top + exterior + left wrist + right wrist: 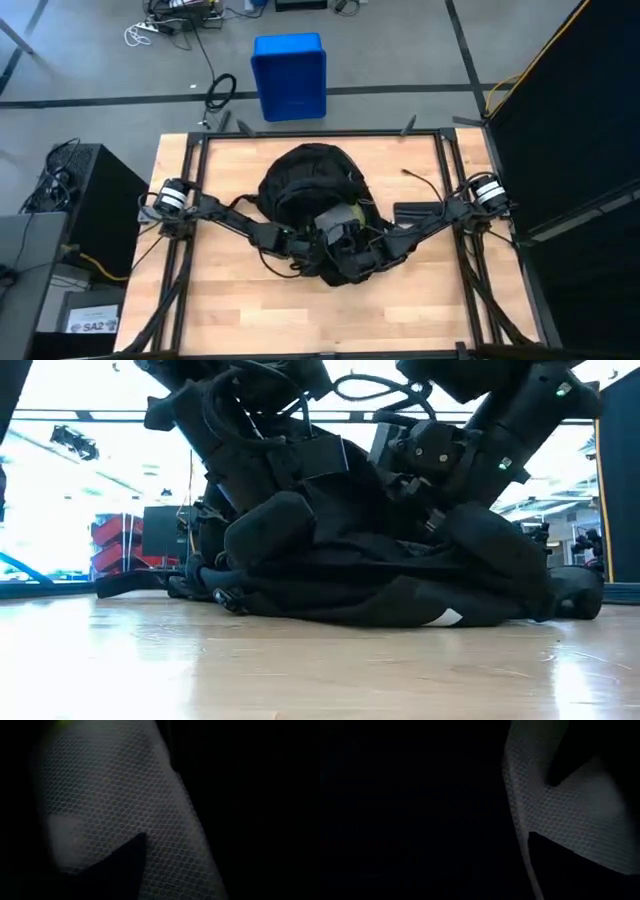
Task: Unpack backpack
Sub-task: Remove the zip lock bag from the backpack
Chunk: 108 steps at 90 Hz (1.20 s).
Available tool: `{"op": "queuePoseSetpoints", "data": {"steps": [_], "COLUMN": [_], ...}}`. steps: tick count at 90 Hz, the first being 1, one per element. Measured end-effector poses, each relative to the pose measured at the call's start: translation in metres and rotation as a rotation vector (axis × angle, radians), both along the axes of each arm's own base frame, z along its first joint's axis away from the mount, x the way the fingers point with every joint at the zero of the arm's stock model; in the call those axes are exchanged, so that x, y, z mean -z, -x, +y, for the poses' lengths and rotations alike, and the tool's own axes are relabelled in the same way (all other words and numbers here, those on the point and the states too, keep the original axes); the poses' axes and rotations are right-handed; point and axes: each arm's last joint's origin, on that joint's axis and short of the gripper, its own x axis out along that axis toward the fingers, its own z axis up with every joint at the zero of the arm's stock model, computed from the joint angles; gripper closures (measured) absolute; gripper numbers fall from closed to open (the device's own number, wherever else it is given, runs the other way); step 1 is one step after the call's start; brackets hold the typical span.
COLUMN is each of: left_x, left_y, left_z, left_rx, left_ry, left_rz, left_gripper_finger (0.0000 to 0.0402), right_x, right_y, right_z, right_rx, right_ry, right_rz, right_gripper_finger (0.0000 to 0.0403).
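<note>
Both grippers are buried in the opening of the backpack (pixel 312 190), near the middle of the worktop (pixel 220 300). The left gripper (pixel 318 243) comes in from the left side and the right gripper (pixel 352 248) from the right, and the two meet close together at the near end of the bag. Whether either is clenched or released cannot be told: the fingers are hidden under black fabric in the high view, and both wrist views look into a dark interior. The left wrist view shows only a pale honeycomb mesh panel (pixel 120 805) filling most of the frame, with a dark pointed shape in front of it. The right wrist view shows a smaller patch of the same kind of mesh (pixel 580 820), the rest black.

In the low view the backpack (pixel 400 585) lies slumped flat on the worktop, both arms pressing down into it from above.

Around the bag, bare wood is open on the near side and at both near corners. A small dark flat object (pixel 415 212) lies just right of the bag, under the right arm. Beyond the far edge, a blue bin (pixel 290 75) stands on the floor.
</note>
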Motion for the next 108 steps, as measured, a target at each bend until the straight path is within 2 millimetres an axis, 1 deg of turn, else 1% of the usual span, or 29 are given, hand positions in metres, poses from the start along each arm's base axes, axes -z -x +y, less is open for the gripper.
{"op": "queuePoseSetpoints", "data": {"steps": [9,18,23,35,46,60,68,87,96,108], "left_x": [0.001,0.001,0.001,0.001,-0.005,-0.020,-0.030,-0.046,-0.052,-0.058], "left_y": [0.000,0.001,0.001,0.001,-0.001,-0.010,-0.015,-0.021,-0.024,-0.026], "left_z": [0.000,0.000,0.000,-0.001,-0.004,-0.014,-0.020,-0.028,-0.029,-0.033], "left_rx": [0.014,0.049,0.061,0.072,0.058,0.119,0.123,0.145,0.146,0.158], "left_ry": [0.007,0.001,-0.001,-0.043,-0.093,-0.123,-0.140,-0.196,-0.200,-0.211], "left_rz": [0.008,0.026,0.030,0.031,0.031,0.021,-0.002,-0.036,-0.044,-0.060], "left_gripper_finger": [0.0290,0.0371,0.0389,0.0399,0.0401,0.0401,0.0401,0.0401,0.0401,0.0401], "right_x": [-0.001,-0.001,-0.001,-0.002,-0.005,-0.009,-0.011,-0.014,-0.019,-0.027], "right_y": [0.003,0.005,0.006,0.007,0.009,0.013,0.014,0.014,0.014,0.013], "right_z": [0.006,0.010,0.011,0.012,0.014,0.017,0.020,0.020,0.019,0.016], "right_rx": [0.000,-0.001,-0.001,0.014,0.038,0.076,0.070,0.088,0.097,0.118], "right_ry": [0.044,0.063,0.062,0.096,0.170,0.278,0.278,0.265,0.251,0.227], "right_rz": [-0.017,-0.024,-0.025,-0.041,-0.070,-0.116,-0.124,-0.147,-0.168,-0.206], "right_gripper_finger": [0.0197,0.0188,0.0184,0.0179,0.0174,0.0160,0.0151,0.0142,0.0147,0.0163]}}
